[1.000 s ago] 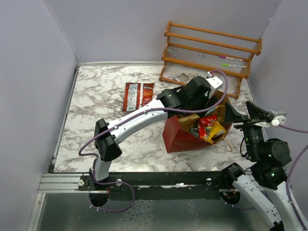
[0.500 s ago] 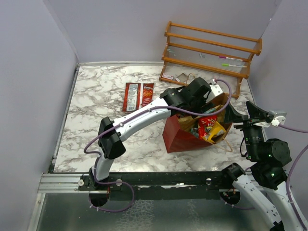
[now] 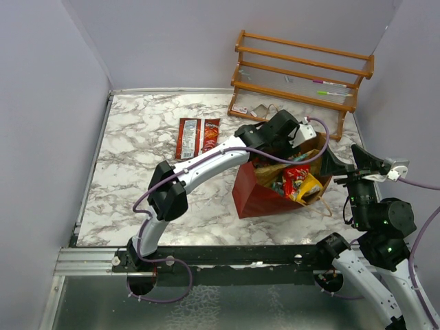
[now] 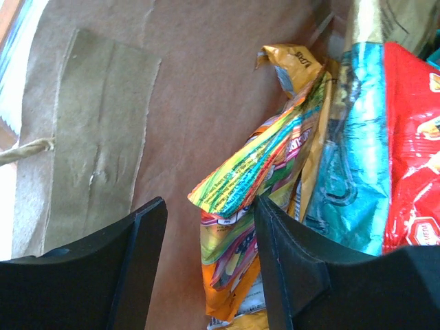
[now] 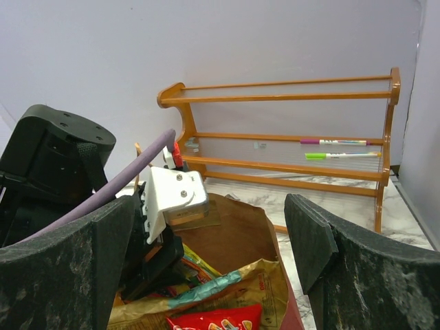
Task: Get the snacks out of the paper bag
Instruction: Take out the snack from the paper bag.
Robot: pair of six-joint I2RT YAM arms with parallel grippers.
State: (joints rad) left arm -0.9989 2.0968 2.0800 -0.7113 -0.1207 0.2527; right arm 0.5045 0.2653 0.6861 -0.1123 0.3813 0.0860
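Note:
The paper bag (image 3: 260, 198), red outside and brown kraft inside (image 4: 199, 96), stands open at the table's right. Several snacks are in it: a rainbow-striped packet (image 4: 251, 182), a teal packet (image 4: 350, 172) and a red packet (image 4: 412, 137) (image 3: 297, 177). My left gripper (image 4: 210, 206) reaches down into the bag (image 3: 287, 152). It is open, with the striped packet's edge between the jaws and the right finger against it. My right gripper (image 3: 340, 160) is open and empty, hovering just right of the bag's mouth (image 5: 206, 261). Two red packets (image 3: 198, 136) lie on the table, left of the bag.
An orange wooden rack (image 3: 302, 72) stands at the back right, close behind the bag, with markers (image 5: 340, 142) on a shelf. Small white cards (image 3: 249, 110) lie at its foot. Grey walls close in on the table's left, back and right.
My left arm has reached further down, bringing its gripper deeper into the bag's mouth. The right arm and the bag have not moved.

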